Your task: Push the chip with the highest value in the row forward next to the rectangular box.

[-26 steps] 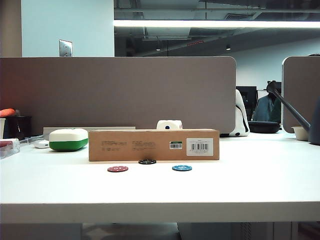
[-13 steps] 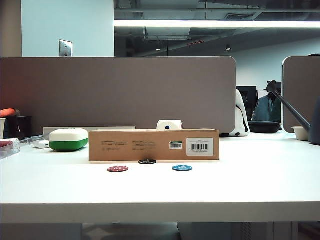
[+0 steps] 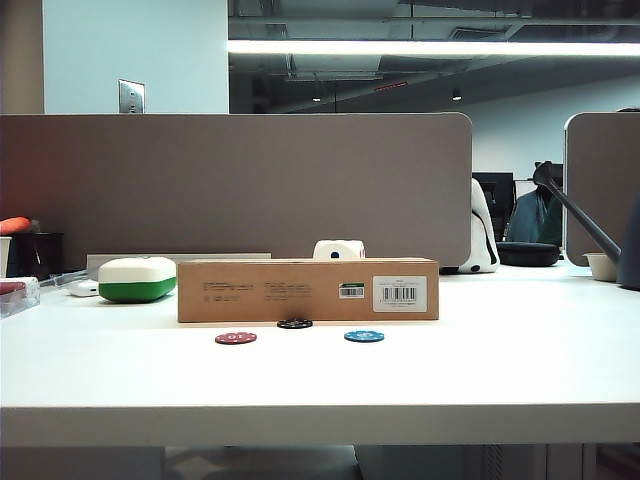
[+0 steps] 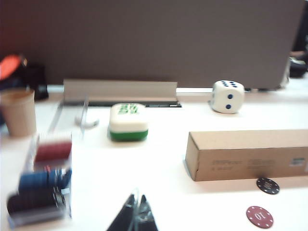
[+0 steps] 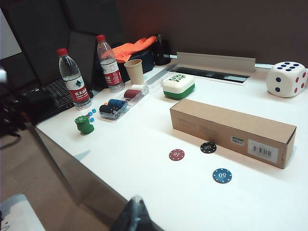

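Two grippers: left (image 4: 136, 216) fingers together, right (image 5: 134, 211) also closed; black chip (image 3: 294, 323) sits at box's (image 3: 308, 290) 6 o'clock; stray sweep risks knocking it away.

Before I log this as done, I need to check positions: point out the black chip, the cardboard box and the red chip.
black chip (image 5: 208, 147): right wrist view, centre of its face, printed 100.
cardboard box (image 5: 231, 124): right wrist view, middle of its top.
red chip (image 5: 176, 154): right wrist view, centre of its face, printed 10.

White-green case (image 3: 137, 279), big die (image 3: 339, 249) behind; paper cup (image 5: 134, 71), two water bottles (image 5: 73, 79), green chip stack (image 5: 84, 124) on tabletop (image 3: 320, 380).
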Tool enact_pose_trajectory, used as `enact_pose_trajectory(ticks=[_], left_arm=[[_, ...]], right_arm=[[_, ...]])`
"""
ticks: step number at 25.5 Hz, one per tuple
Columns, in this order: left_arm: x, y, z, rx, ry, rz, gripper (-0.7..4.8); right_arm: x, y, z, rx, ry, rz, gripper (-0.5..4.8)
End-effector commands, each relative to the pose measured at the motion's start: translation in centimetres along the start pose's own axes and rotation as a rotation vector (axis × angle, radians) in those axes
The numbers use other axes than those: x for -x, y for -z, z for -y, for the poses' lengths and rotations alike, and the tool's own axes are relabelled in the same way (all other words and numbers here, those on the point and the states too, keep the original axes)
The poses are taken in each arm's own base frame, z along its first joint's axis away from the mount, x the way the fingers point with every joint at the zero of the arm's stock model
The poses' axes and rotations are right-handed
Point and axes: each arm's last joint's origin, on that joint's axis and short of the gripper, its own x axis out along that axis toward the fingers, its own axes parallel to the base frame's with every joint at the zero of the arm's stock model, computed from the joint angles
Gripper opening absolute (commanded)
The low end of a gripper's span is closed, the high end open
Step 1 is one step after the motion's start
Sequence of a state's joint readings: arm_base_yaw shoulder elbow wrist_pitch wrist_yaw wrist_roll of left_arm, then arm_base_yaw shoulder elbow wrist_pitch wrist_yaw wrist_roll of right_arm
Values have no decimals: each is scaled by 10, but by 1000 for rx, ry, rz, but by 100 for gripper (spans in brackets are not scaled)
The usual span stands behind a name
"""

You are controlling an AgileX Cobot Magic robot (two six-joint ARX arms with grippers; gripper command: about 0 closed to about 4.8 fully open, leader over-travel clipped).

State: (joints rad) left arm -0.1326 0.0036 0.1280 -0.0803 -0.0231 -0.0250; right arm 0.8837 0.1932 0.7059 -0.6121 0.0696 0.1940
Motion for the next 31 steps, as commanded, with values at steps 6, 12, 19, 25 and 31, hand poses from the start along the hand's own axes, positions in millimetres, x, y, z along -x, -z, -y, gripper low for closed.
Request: enact_pose_trajectory(ticks=[6, 12, 19, 25, 31], left_arm=[[-8, 29, -4, 133, -39, 11, -5], [-7, 28, -11, 115, -107, 16, -5], [-7, 31, -13, 99, -130, -14, -5], [-7, 33, -13, 62, -123, -33, -5], [-7, 33, -12, -46, -76, -39, -5]], right_arm=[[0, -2, 0, -5, 2, 12, -6], [0, -2, 0, -5, 2, 12, -6], [0, -2, 0, -5, 2, 12, -6], [0, -2, 0, -5, 2, 12, -6], [0, -2, 0, -5, 2, 12, -5]])
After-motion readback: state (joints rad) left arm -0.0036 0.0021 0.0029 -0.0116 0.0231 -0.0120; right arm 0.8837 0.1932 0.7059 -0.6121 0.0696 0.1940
